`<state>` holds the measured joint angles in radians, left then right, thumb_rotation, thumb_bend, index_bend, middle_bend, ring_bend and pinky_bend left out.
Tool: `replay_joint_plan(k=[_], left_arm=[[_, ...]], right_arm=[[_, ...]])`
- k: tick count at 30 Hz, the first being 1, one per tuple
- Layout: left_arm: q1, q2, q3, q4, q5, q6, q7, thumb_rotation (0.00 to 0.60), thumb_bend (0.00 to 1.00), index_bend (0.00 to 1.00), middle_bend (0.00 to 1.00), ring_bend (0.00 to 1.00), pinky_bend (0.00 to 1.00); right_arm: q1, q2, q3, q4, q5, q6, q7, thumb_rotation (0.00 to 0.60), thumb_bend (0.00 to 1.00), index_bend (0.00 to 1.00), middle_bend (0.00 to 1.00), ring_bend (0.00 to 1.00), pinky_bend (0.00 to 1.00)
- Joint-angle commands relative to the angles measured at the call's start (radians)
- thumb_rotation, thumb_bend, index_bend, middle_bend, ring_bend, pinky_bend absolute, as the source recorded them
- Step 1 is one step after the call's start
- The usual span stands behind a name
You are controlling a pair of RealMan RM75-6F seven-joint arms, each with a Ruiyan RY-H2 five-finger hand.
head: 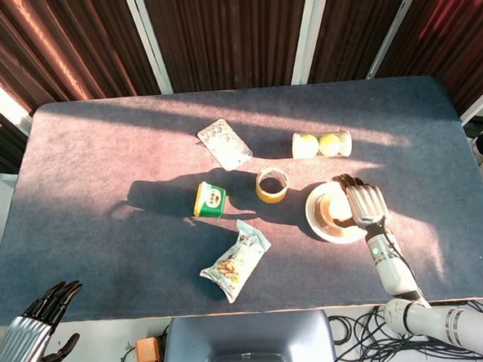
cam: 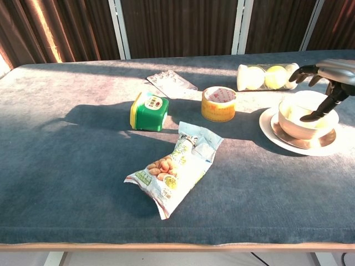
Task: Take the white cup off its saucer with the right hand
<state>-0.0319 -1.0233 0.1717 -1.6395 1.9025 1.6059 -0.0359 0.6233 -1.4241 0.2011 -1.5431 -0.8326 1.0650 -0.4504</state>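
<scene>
Looking across from the left: the left hand [head: 25, 338] hangs off the table's near-left corner, fingers apart and empty. On the table [cam: 66, 166] sit a green tin [cam: 148, 111], a blister pack [cam: 171, 81] at about eleven o'clock from centre, a snack bag [cam: 177, 166] at six, a tape roll [cam: 218, 103] and a tube of tennis balls [cam: 265, 76] at two.

The cup [cam: 305, 121] is at about four o'clock, sitting in its saucer [cam: 272, 130]. The right hand [cam: 327, 80] is over the cup's right side, fingers spread, and one fingertip seems to dip inside the rim; it has not clamped on anything that I can see.

The cup looks like glazed ceramic: stiff, smooth, likely slippery and easy to chip, and wide and low like a bowl. I can't spot a handle. Pinching the rim, thumb inside and fingers outside, looks the best hold. Lift straight, as the loose saucer might drag along or clink.
</scene>
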Motion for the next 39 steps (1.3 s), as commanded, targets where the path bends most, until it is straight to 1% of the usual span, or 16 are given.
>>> replay_joint_plan(k=[1, 4, 5, 8, 12, 18, 23, 25, 28, 29, 31, 33, 35, 39], left_arm=[[0.0, 0.0, 0.0, 0.001, 0.001, 0.001, -0.001, 0.6, 0.3, 0.06, 0.1, 0.1, 0.32], [0.0, 0.0, 0.0, 0.002, 0.001, 0.001, -0.003, 0.6, 0.3, 0.06, 0.1, 0.1, 0.32], [0.0, 0.0, 0.0, 0.002, 0.001, 0.001, -0.003, 0.6, 0.3, 0.06, 0.1, 0.1, 0.32], [0.0, 0.001, 0.0, 0.002, 0.001, 0.002, -0.004, 0.6, 0.3, 0.06, 0.1, 0.1, 0.32], [0.001, 0.001, 0.001, 0.003, 0.001, 0.003, -0.005, 0.6, 0.3, 0.06, 0.1, 0.1, 0.32], [0.001, 0.001, 0.001, 0.002, 0.003, 0.002, -0.003, 0.6, 0.3, 0.06, 0.1, 0.1, 0.32], [0.001, 0.0, 0.001, 0.0, 0.003, 0.0, 0.001, 0.6, 0.3, 0.06, 0.1, 0.1, 0.32], [0.001, 0.0, 0.001, -0.001, 0.004, -0.001, 0.004, 0.6, 0.3, 0.06, 0.1, 0.1, 0.32], [0.001, -0.001, 0.002, -0.001, 0.006, -0.002, 0.007, 0.6, 0.3, 0.06, 0.1, 0.1, 0.32], [0.001, -0.001, 0.002, -0.001, 0.007, -0.001, 0.008, 0.6, 0.3, 0.06, 0.1, 0.1, 0.32], [0.001, 0.0, 0.003, -0.001, 0.007, -0.001, 0.006, 0.6, 0.3, 0.06, 0.1, 0.1, 0.32], [0.001, 0.001, 0.003, -0.001, 0.006, 0.0, 0.004, 0.6, 0.3, 0.06, 0.1, 0.1, 0.32], [0.001, 0.001, 0.002, 0.0, 0.005, 0.0, 0.002, 0.6, 0.3, 0.06, 0.1, 0.1, 0.32], [0.001, 0.002, 0.002, 0.0, 0.002, -0.001, -0.001, 0.6, 0.3, 0.06, 0.1, 0.1, 0.32]], right_arm=[[-0.001, -0.008, -0.002, 0.011, -0.01, 0.005, 0.004, 0.6, 0.07, 0.24, 0.18, 0.25, 0.52], [-0.002, -0.015, -0.006, 0.023, -0.012, 0.007, 0.003, 0.6, 0.07, 0.32, 0.28, 0.37, 0.62], [-0.002, -0.016, -0.006, 0.025, -0.011, 0.008, 0.001, 0.6, 0.07, 0.36, 0.32, 0.42, 0.67], [-0.003, -0.018, -0.006, 0.028, -0.003, 0.014, -0.007, 0.6, 0.07, 0.46, 0.4, 0.53, 0.75], [-0.008, -0.018, -0.001, 0.02, -0.005, 0.029, -0.007, 0.6, 0.08, 0.54, 0.46, 0.6, 0.82], [-0.031, 0.01, 0.008, -0.042, -0.06, 0.088, 0.018, 0.6, 0.09, 0.55, 0.46, 0.6, 0.82], [-0.064, 0.031, 0.007, -0.143, -0.147, 0.21, -0.002, 0.6, 0.09, 0.55, 0.46, 0.6, 0.82], [-0.076, 0.042, 0.003, -0.197, -0.18, 0.245, -0.012, 0.6, 0.09, 0.55, 0.46, 0.6, 0.82], [-0.107, 0.083, -0.032, -0.327, -0.267, 0.279, 0.001, 0.6, 0.09, 0.55, 0.46, 0.6, 0.82], [-0.117, 0.1, -0.052, -0.366, -0.31, 0.278, 0.018, 0.6, 0.09, 0.55, 0.46, 0.6, 0.82], [-0.129, 0.124, -0.08, -0.405, -0.359, 0.262, 0.049, 0.6, 0.09, 0.55, 0.46, 0.6, 0.82], [-0.133, 0.146, -0.101, -0.432, -0.378, 0.233, 0.071, 0.6, 0.09, 0.55, 0.46, 0.6, 0.82], [-0.132, 0.168, -0.118, -0.452, -0.375, 0.194, 0.084, 0.6, 0.09, 0.55, 0.46, 0.6, 0.82], [-0.117, 0.191, -0.142, -0.465, -0.341, 0.118, 0.069, 0.6, 0.09, 0.54, 0.46, 0.6, 0.82]])
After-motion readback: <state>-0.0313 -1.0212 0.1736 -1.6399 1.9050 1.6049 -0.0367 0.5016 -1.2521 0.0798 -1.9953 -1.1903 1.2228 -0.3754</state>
